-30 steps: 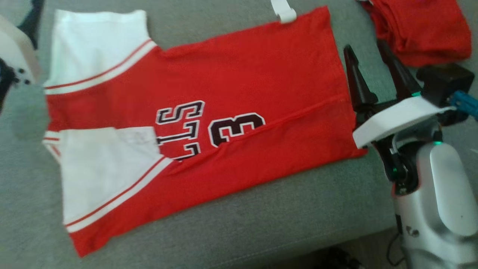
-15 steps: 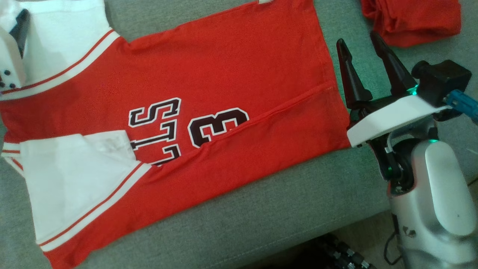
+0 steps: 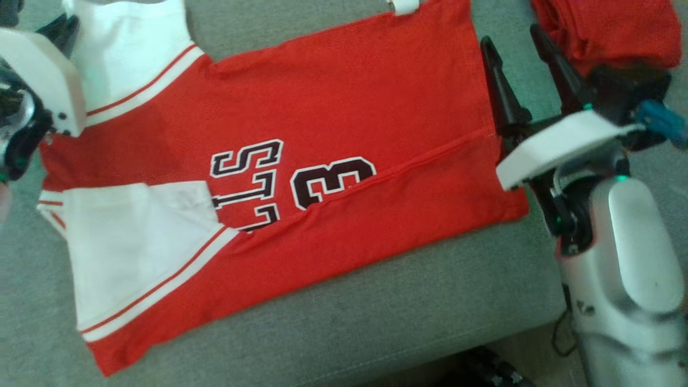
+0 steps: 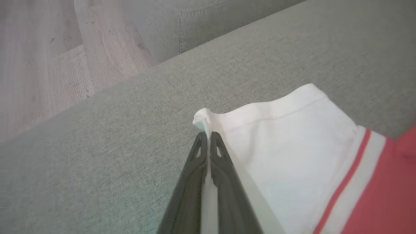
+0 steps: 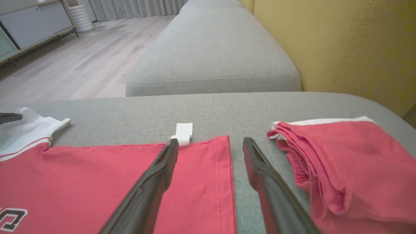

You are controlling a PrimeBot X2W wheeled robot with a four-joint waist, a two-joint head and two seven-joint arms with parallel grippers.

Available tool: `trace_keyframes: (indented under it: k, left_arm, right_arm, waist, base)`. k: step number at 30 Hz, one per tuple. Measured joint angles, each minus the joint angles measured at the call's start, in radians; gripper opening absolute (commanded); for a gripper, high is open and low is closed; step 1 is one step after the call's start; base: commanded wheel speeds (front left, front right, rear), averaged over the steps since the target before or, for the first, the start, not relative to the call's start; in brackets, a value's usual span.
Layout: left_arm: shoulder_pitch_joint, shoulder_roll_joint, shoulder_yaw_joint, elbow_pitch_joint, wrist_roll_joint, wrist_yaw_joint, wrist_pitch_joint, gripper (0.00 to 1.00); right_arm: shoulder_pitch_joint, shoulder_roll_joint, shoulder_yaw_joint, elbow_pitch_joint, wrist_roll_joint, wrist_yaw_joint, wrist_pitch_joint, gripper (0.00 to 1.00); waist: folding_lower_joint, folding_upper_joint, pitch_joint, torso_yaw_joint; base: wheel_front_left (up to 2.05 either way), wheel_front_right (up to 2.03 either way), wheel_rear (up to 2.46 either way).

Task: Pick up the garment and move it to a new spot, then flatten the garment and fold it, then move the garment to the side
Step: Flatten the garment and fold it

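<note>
Limp, light jersey [image 3: 344, 134], best held by corners — left gripper [image 4: 205, 135] fingers pinch a sleeve corner [image 4: 203, 117]; right gripper [image 5: 211, 141] fingers spread wide.

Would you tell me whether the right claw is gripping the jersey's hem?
No, the right claw stands wide open at the hem of the jersey, pinching nothing.

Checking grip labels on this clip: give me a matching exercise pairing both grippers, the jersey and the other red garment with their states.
1. left gripper
2. right gripper
3. jersey
4. other red garment

A. fingers apart at the jersey's hem
B. spread on the sofa, one long edge folded in
C. fingers shut on the white sleeve corner
D. folded pile lying apart, past the hem

Pairs: 1-C, 2-A, 3-B, 4-D
</note>
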Motion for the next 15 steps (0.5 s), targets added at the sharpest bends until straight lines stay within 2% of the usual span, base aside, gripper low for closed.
trace_keyframes:
  k: [6, 15]
  left_arm:
    - [-0.003, -0.037, -0.001, -0.030, 0.011, 0.000, -0.080, 0.00]
    - [-0.020, -0.094, -0.012, -0.091, 0.009, -0.010, -0.149, 0.00]
  right_arm:
    - [-0.102, -0.007, -0.020, 0.112, -0.060, 0.000, 0.060, 1.00]
    - [-0.297, -0.077, -0.052, 0.371, -0.098, 0.000, 0.172, 1.00]
  waist:
    - [0.0000, 0.0000, -0.019, 0.044]
    - [0.0000, 0.0000, -0.018, 0.146]
  base:
    - [0.00, 0.00, 0.00]
    - [0.00, 0.00, 0.00]
